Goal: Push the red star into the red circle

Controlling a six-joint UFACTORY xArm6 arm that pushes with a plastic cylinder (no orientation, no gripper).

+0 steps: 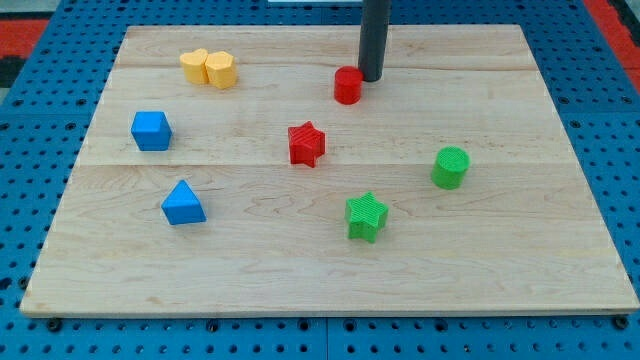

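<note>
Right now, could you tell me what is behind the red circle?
My tip stands just behind the red circle, at its upper right, apparently touching it. Beyond is bare board. The circle's far side is hidden.

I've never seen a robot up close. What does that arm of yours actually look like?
All that shows is a plain, straight, dark grey rod, round and smooth, coming down from the view's top. No cables, markings, fingers or sleeve are visible. My tip is its blunt lower end, just right of the red circle.
</note>
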